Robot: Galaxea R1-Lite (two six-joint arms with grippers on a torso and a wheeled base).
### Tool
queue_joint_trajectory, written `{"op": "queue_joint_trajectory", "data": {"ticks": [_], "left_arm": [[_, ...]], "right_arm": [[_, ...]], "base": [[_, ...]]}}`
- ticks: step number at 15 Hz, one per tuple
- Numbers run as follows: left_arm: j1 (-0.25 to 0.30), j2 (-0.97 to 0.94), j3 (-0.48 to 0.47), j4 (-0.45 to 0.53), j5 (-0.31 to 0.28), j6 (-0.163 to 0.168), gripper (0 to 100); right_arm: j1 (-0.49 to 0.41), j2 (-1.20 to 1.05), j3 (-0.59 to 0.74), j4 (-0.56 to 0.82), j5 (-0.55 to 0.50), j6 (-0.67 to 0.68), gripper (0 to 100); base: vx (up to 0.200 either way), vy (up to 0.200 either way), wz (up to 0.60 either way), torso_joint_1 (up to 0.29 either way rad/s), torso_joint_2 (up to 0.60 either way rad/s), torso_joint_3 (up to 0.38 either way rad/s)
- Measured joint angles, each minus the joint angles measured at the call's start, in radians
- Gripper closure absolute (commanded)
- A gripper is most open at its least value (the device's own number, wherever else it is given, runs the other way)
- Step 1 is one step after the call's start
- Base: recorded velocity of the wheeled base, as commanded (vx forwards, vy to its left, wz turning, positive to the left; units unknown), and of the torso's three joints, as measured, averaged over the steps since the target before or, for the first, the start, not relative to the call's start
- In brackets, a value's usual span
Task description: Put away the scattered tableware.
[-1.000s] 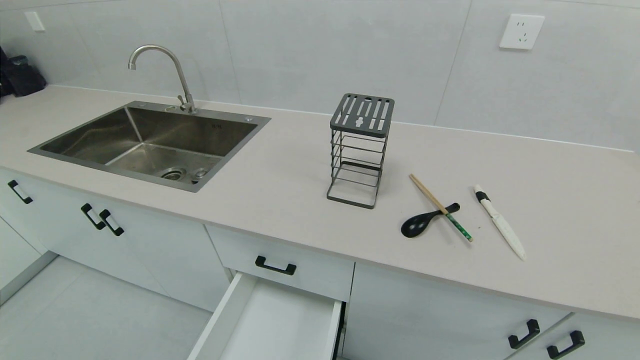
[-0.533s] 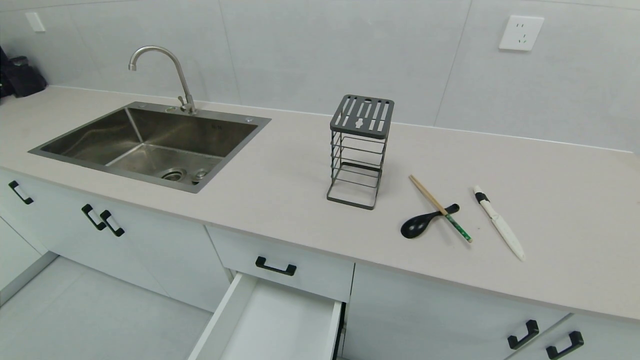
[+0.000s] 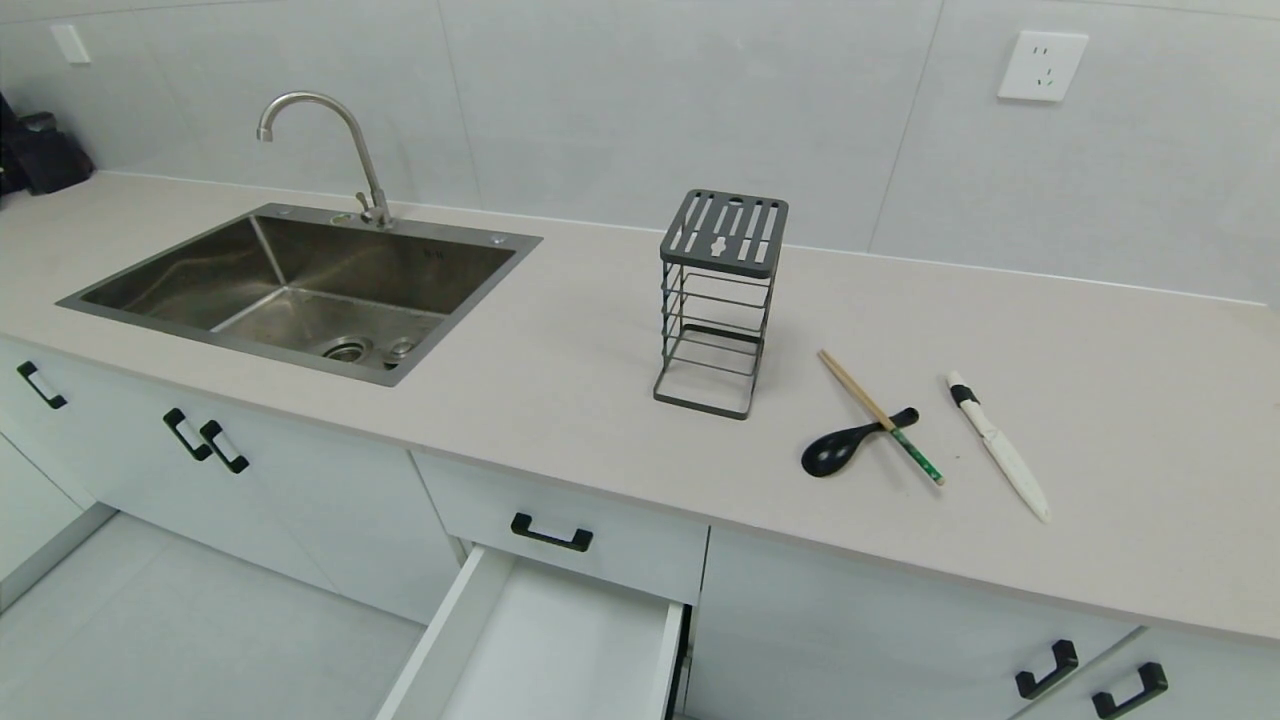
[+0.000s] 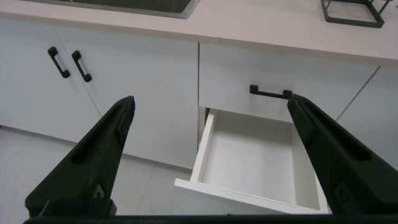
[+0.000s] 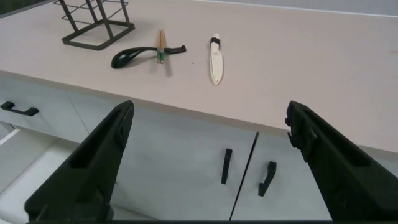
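grippers: left gripper (image 4: 210, 101) and right gripper (image 5: 210, 107) both have fingers wide apart, holding nothing | things: spoon (image 3: 840, 450), chopsticks (image 3: 880, 415) and knife (image 3: 1000, 448) lie on the counter (image 3: 560, 400), right of the rack (image 3: 718, 300); chopsticks cross the spoon handle | relation: we judge the right arm nearer; the knife lies ahead of it, long axis running from counter edge toward wall; left gripper faces the open drawer (image 4: 249, 155)

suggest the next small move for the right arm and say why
Probably move the open right end effector over the counter edge toward the chopsticks: it sits above counter height before the cabinets, and they lie across the spoon handle, so they go first.
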Motion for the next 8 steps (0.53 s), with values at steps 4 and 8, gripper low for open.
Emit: {"op": "queue_joint_trajectory", "data": {"ticks": [4,8], "left_arm": [[0.000,0.000,0.000,0.000,0.000,0.000,0],[0.000,0.000,0.000,0.000,0.000,0.000,0]], "right_arm": [[0.000,0.011,-0.051,-0.005,0.192,0.003,0],[0.005,0.206,-0.220,0.021,0.311,-0.010,0]], "base": [[0.000,0.000,0.00,0.000,0.00,0.000],[0.000,0.000,0.00,0.000,0.00,0.000]]}}
